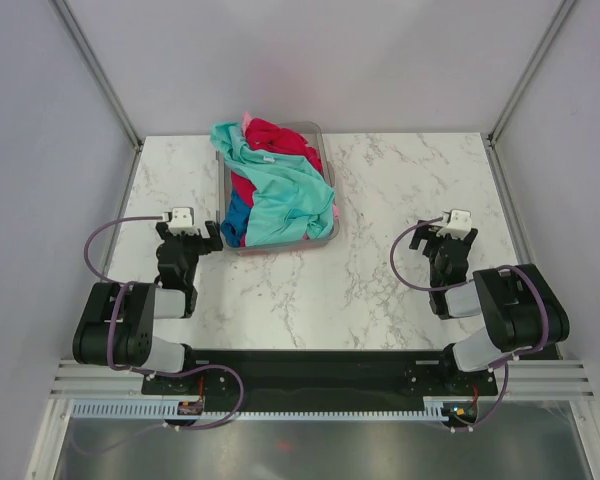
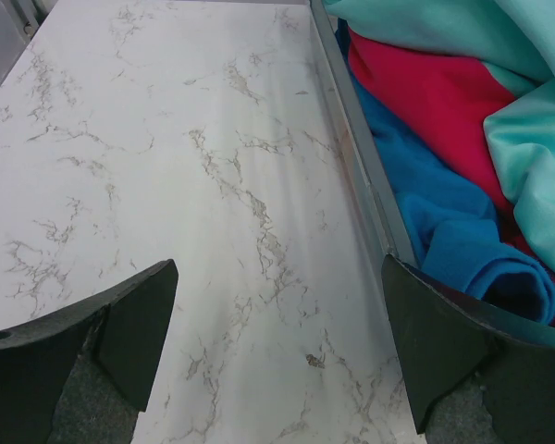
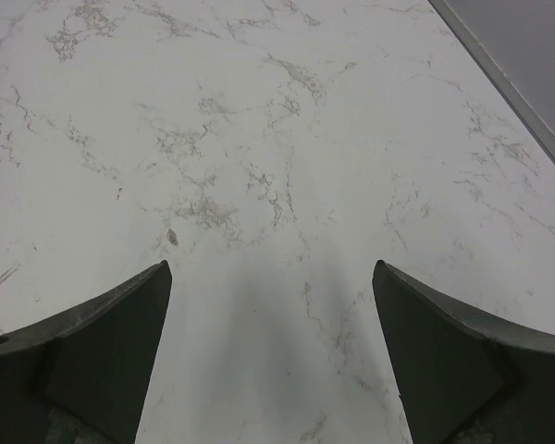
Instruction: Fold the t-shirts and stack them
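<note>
White marble-veined table (image 1: 410, 180), enclosed by plain grey walls (image 1: 310, 60).
The t-shirts (image 1: 280, 190) lie heaped in the grey tub (image 2: 359, 157) mid-table; left gripper (image 2: 279, 270) and right gripper (image 3: 272, 268) gape wide above the marble, holding nothing.

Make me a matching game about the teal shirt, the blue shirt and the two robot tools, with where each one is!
1. soft teal cloth t-shirt
2. soft bright blue cloth t-shirt
3. black two-finger left tool
4. black two-finger right tool

A. open over the bare white marble table, away from the grey plastic tub
B. lying topmost in the tub
C. low inside the tub, against its wall
D. open right beside the tub's wall

Pairs: 1-B, 2-C, 3-D, 4-A.
</note>
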You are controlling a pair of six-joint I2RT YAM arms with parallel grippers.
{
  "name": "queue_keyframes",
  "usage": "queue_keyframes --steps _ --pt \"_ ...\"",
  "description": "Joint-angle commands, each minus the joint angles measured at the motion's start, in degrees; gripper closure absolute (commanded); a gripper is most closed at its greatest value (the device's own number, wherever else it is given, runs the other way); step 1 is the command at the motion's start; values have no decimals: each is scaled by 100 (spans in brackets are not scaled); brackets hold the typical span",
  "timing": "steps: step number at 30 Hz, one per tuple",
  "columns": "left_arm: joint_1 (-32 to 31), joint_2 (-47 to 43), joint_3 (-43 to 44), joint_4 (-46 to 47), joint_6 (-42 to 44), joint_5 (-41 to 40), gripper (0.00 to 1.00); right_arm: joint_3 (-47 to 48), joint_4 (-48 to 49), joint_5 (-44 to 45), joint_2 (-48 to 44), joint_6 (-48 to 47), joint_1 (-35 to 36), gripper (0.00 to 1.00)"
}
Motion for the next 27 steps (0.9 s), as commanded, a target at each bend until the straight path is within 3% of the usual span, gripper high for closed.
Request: queue_keyframes --steps 1,9,11,12,14,15,18,20,21,23,24,27 --pt "-74 33 -12 22 231 273 0 47 225 -36 -29 45 -20 2" --pt "-74 16 -21 22 231 282 0 56 260 -45 -29 53 -20 2" --pt "-74 25 -12 22 240 291 0 108 79 -27 -534 -86 67 2" --pt "-74 16 -21 22 231 282 0 231 -994 51 -878 -192 181 2" --pt "-74 16 -21 22 231 282 0 869 -2264 227 -1546 -202 497 2" --pt "-74 7 -12 22 231 282 0 1134 -3480 -59 -2133 -28 551 2" --pt "-74 25 -12 22 231 282 0 2189 -5653 -578 -3042 848 858 2" --pt "117 16 -12 13 170 491 0 2526 -6345 -983 -3507 1482 929 2" --pt "145 25 -21 13 170 780 0 2500 -6592 -1002 -3632 2626 929 2" --pt "154 25 6 4 170 818 1 2316 -7452 -959 -3816 3478 929 2" --pt "145 25 6 -30 178 844 0 2245 -7630 -1559 -3826 3411 895 4" --pt "154 16 6 -13 170 844 0 2218 -8270 -1978 -3913 3411 929 13"
